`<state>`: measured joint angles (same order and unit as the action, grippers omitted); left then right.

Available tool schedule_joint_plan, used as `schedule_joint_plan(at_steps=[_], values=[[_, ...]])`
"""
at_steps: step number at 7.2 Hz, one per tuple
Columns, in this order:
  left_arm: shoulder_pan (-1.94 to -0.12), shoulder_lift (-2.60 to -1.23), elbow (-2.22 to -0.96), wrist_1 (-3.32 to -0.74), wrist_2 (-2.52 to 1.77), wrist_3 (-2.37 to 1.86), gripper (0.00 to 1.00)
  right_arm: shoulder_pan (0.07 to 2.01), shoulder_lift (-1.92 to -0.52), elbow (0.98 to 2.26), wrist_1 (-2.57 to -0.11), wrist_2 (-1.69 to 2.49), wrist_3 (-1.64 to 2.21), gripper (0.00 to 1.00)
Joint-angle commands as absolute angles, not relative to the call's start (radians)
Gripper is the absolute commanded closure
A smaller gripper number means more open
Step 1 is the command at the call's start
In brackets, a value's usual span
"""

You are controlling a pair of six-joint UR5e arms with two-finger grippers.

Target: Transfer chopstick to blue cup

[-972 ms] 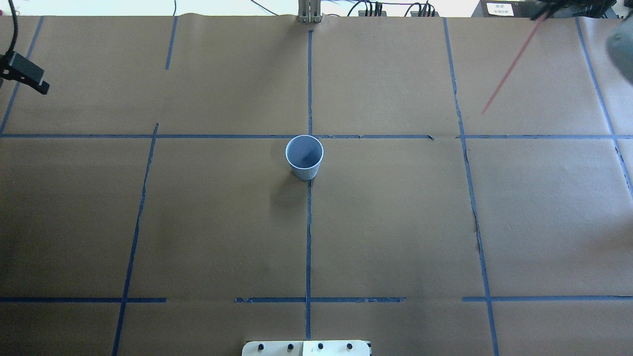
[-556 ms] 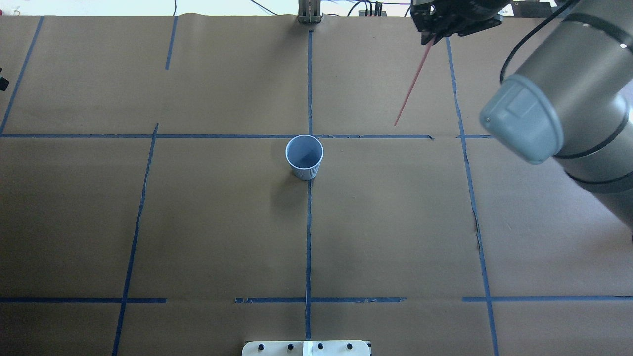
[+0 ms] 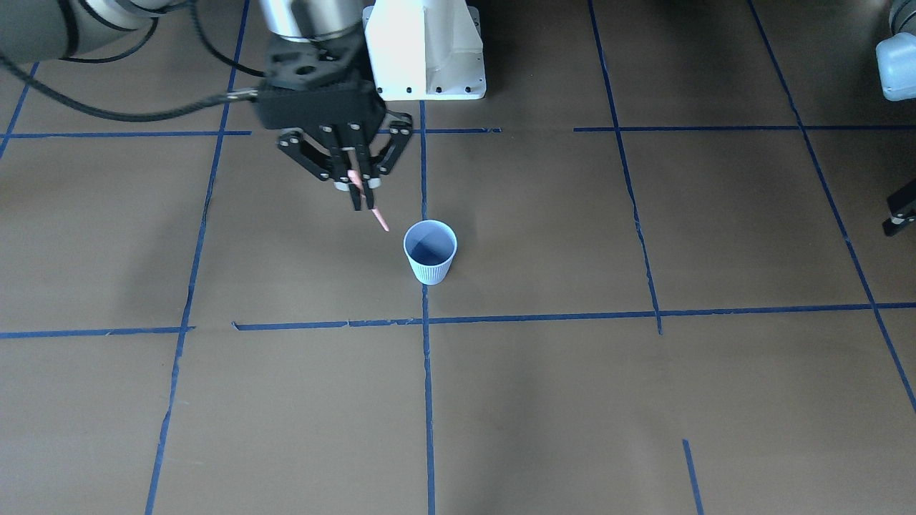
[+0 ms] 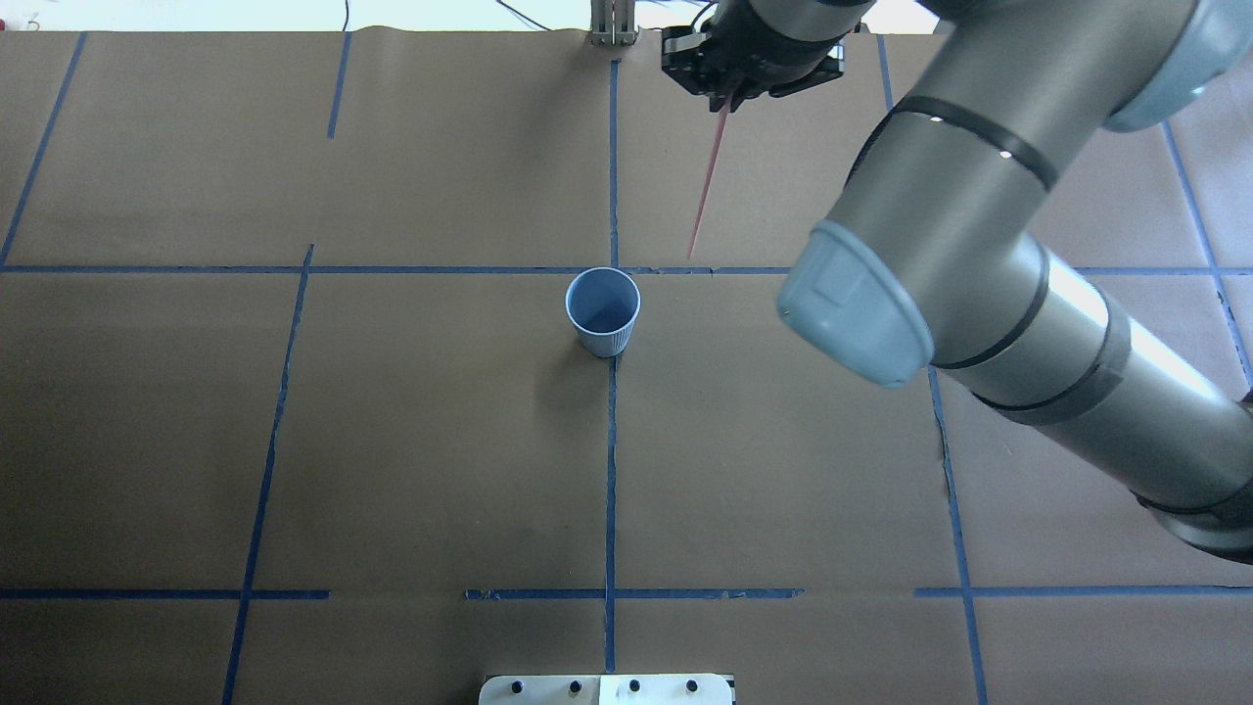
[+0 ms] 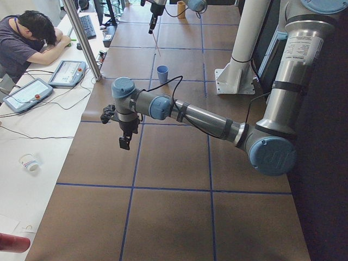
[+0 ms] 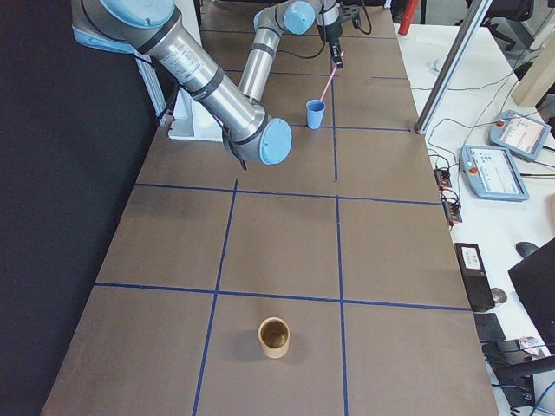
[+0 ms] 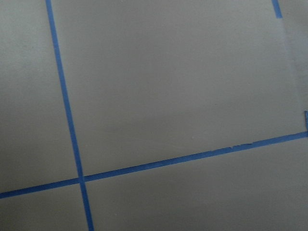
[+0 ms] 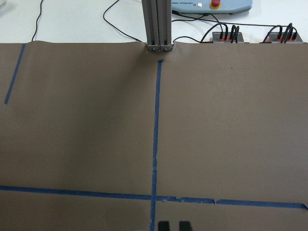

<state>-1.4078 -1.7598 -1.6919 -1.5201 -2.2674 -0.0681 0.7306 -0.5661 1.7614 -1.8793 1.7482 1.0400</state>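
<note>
1 chopstick (image 4: 706,186) in r claw (image 3: 363,206), outside cup (image 3: 430,261)

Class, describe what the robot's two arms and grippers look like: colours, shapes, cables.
The right arm and left arm are silver-grey tubes with round pale-blue joint caps and black bands. Black cables run to the wrists. The right gripper and left gripper are black, the right's jaws on linkages.

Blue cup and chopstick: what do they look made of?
The blue cup is likely paper or thin plastic with a matte finish; it has fine vertical ribs on the wall and a thin pale rim. The chopstick is a thin pink-red rod of even colour, so plastic or lacquered wood; it is too thin here to tell which.
</note>
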Motion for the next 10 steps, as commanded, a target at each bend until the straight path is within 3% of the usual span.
schedule_joint_plan(at_steps=[1,5,6,7,10], values=[[-1.425,-1.711,-1.670,-1.522,-2.275,-0.026,0.00,0.649,-0.523,1.695,-1.879,1.645,1.042,1.00],[-1.431,-1.694,-1.671,-1.525,-2.276,-0.026,0.00,0.574,-0.528,1.661,-1.852,1.579,1.073,0.95],[-1.431,-1.694,-1.671,-1.525,-2.276,-0.026,0.00,0.568,-0.554,1.642,-1.757,1.578,1.138,0.58],[-1.431,-1.694,-1.671,-1.525,-2.276,-0.026,0.00,0.561,-0.567,1.641,-1.738,1.574,1.156,0.01],[-1.431,-1.694,-1.671,-1.525,-2.276,-0.026,0.00,0.578,-0.568,1.670,-1.753,1.585,1.146,0.00]])
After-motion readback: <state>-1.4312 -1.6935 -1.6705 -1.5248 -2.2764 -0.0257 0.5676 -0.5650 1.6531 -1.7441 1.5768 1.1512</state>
